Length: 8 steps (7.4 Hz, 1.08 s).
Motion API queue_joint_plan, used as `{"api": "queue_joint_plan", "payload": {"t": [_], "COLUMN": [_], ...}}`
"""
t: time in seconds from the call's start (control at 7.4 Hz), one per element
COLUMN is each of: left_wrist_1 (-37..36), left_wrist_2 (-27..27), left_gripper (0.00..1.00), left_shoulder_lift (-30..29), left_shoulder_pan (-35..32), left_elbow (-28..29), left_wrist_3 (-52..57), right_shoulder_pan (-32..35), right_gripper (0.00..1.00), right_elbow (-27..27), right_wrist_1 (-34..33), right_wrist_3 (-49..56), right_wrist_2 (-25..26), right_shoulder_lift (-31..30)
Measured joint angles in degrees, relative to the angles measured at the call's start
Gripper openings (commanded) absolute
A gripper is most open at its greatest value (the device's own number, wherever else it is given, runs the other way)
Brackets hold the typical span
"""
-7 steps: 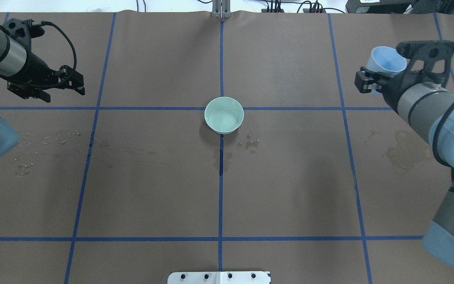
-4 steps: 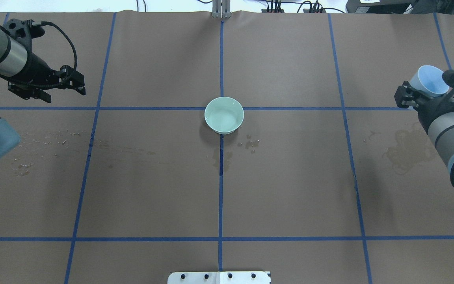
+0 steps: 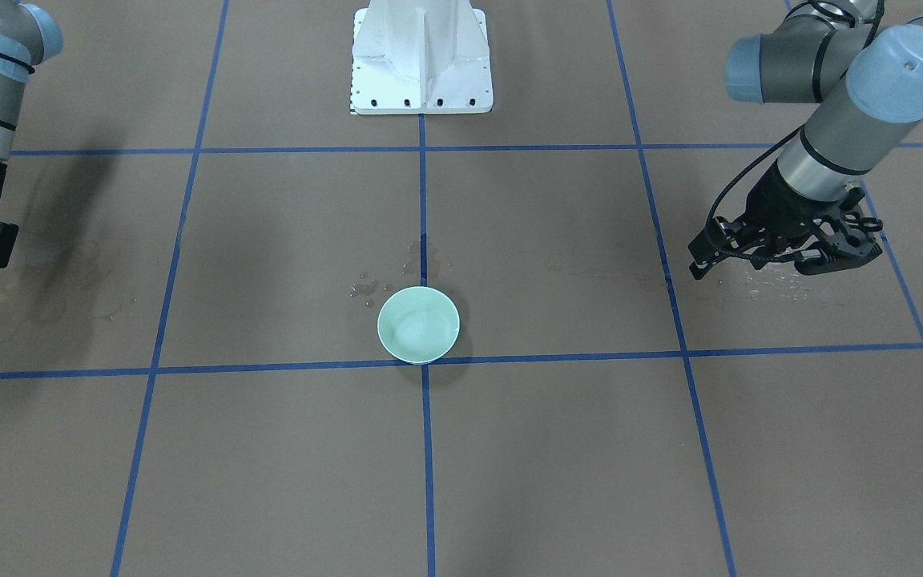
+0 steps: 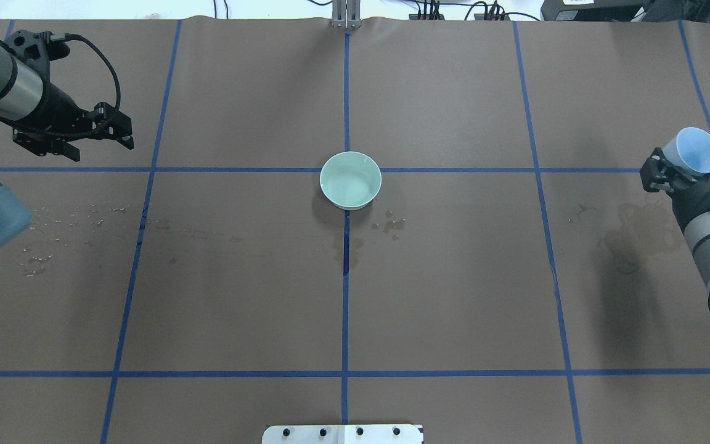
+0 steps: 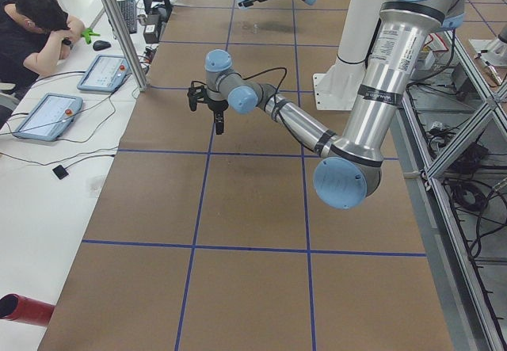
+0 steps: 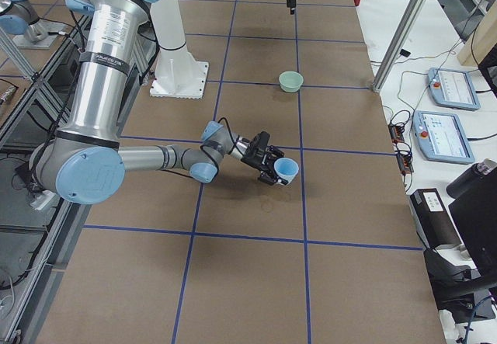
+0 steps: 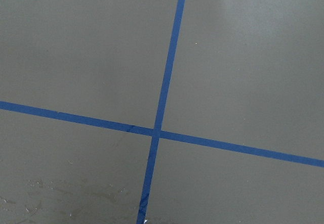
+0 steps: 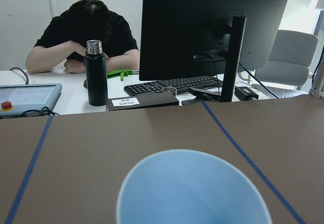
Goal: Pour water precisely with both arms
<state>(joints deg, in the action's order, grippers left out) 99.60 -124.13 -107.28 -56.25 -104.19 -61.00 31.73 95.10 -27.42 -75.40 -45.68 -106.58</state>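
Brown table (image 4: 453, 296), gridded in blue tape (image 4: 344, 308), spreads below me. My left gripper (image 4: 102, 151) hangs spread and empty at the green bowl's (image 4: 350, 180) 10 o'clock. My right gripper (image 4: 669, 171) pinches a tilted blue cup (image 4: 694, 150) at 3 o'clock. Water (image 4: 394, 226) beads near the bowl's 5 o'clock.

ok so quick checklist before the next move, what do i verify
1. Grip on cup: right gripper is shut on the blue cup. ok
2. Water in the cup: no sheen readable in the right wrist view. cannot tell
3. Cup over target: the green bowl sits at the centre and the cup is far off at the table's right end. not ok
4. Left gripper out of the way: open, empty, well clear of the bowl. ok
5. Dry table: drops lie beside the bowl. not ok
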Motion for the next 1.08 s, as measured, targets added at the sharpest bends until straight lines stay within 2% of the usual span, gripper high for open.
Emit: {"api": "queue_joint_plan", "payload": {"t": [0.14, 0.41, 0.68, 1.08], "left_wrist_1": [0.0, 0.0, 0.0, 0.0], "left_wrist_2": [0.0, 0.0, 0.0, 0.0], "left_gripper": [1.00, 1.00, 1.00, 1.00], "left_shoulder_lift": [0.0, -0.1, 0.0, 0.0], "left_shoulder_pan": [0.0, 0.0, 0.0, 0.0], "left_elbow": [0.1, 0.0, -0.1, -0.1], "left_wrist_3": [0.0, 0.0, 0.0, 0.0], "right_shoulder_pan": [-0.1, -0.1, 0.2, 0.3], "right_gripper": [0.00, 0.00, 0.00, 0.00], "right_elbow": [-5.3, -13.4, -15.1, -16.3], "right_wrist_1": [6.1, 13.8, 18.3, 20.3], "right_wrist_3": [1.7, 5.2, 12.3, 14.7], "right_wrist_2": [0.2, 0.1, -0.9, -2.0], "right_shoulder_lift": [0.2, 2.2, 2.2, 1.8]}}
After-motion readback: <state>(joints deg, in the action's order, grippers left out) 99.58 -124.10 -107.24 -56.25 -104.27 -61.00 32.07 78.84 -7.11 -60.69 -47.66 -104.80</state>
